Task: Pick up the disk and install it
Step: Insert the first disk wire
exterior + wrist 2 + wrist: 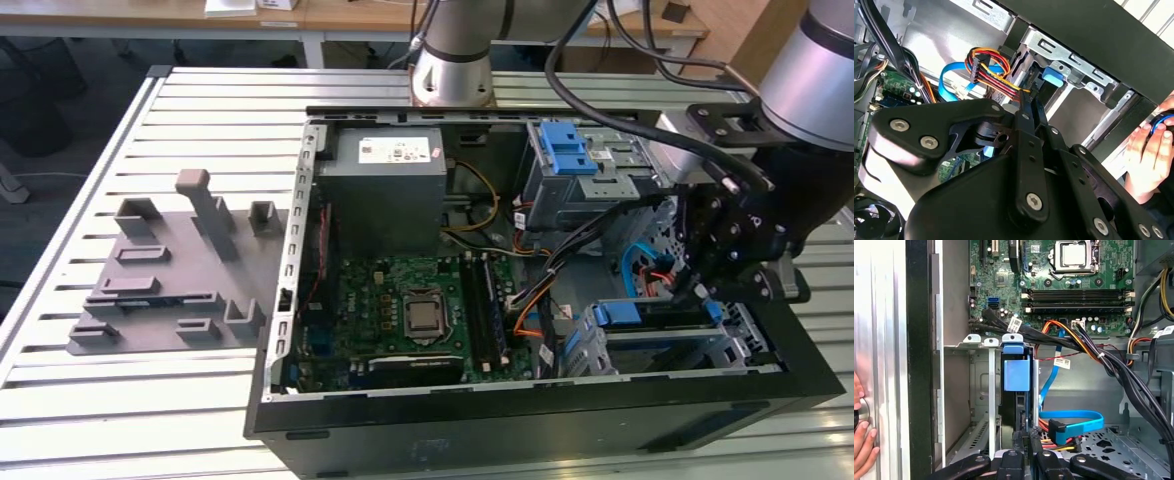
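We're over the slatted desk [120, 400], where the open computer case [534, 420] lies on its side with the motherboard [414, 310] exposed. Our end effector [705, 290] is down inside the case's drive bay [979, 385]. The disk [1017, 390] sits edge-on in that bay, blue rail end facing us, with the end effector just at its near edge. We judge this the seating step; the fingers are clenched. A person's hand [1149, 155] rests outside the case.

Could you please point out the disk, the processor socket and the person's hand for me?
disk [1016, 375]: first wrist view, blue plastic end.
processor socket [424, 313]: exterior view, metal cover.
hand [1149, 155]: second wrist view, fingers.
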Available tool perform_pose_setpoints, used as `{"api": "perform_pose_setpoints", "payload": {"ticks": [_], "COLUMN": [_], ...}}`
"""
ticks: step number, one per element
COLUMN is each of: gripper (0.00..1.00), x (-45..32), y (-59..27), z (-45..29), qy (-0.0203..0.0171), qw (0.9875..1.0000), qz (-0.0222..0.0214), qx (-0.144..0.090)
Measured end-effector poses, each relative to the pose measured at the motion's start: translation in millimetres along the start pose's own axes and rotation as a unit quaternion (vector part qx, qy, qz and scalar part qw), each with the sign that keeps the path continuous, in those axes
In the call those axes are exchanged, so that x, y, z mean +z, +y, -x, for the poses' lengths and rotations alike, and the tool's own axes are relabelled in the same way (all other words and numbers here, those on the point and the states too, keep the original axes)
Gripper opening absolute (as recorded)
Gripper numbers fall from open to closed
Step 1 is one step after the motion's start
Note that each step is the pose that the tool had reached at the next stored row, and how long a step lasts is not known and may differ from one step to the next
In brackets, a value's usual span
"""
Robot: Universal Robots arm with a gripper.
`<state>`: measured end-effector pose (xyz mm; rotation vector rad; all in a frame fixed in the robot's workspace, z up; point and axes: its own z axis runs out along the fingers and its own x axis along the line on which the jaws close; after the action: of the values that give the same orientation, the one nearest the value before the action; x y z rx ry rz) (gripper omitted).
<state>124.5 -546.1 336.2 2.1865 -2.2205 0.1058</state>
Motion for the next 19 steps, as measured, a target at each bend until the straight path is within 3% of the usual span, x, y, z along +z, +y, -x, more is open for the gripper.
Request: {"api": "perform_pose_setpoints", "payload": {"ticks": [19], "gripper": [0.16], "x": [2.2], "y": [0.1], "z": [0.4], "qy": [-0.0012], "qw": [1.0], "qz": [0.0], "qx": [-0.001]}}
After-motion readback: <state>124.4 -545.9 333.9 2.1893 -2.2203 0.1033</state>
